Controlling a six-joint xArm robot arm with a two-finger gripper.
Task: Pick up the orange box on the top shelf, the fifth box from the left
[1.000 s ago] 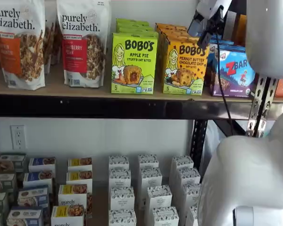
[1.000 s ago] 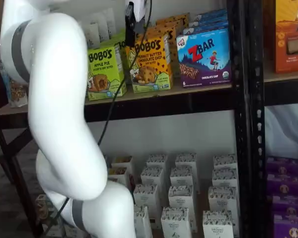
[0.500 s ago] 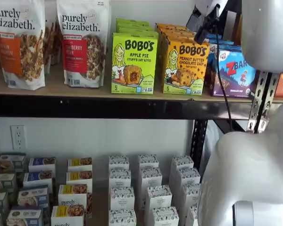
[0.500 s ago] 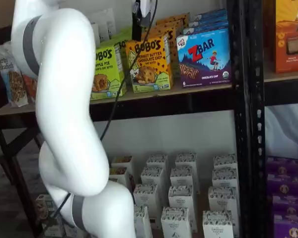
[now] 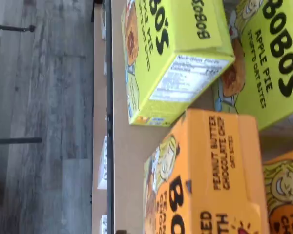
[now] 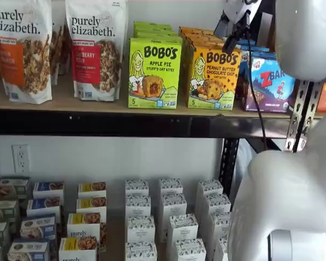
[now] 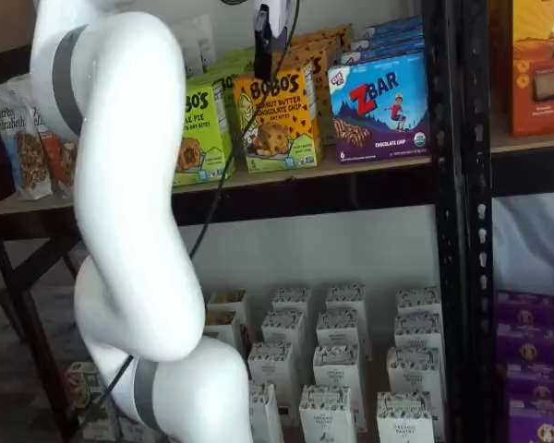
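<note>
The orange box (image 6: 213,76) stands upright on the top shelf (image 6: 98,104), with more orange cartons behind it. It shows in both shelf views (image 7: 279,118), between a lime-green Bobo's carton and a blue ZBar box. In the wrist view its orange top and front (image 5: 210,170) show close up. My gripper (image 6: 234,33) hangs in front of the box. In a shelf view (image 7: 262,65) only a black finger shows side-on with a cable beside it, so I cannot tell open or shut.
The lime-green Apple Pie carton (image 6: 155,73) and the ZBar box (image 6: 269,81) flank the orange box closely. Granola bags (image 6: 95,46) stand further left. A black upright (image 7: 448,185) stands right of the ZBar box. Small white boxes (image 6: 168,217) fill the lower shelf. My white arm (image 7: 120,185) fills the foreground.
The gripper has shifted sideways toward the orange box. The arm's big white links have swung with it. The boxes have not moved.
</note>
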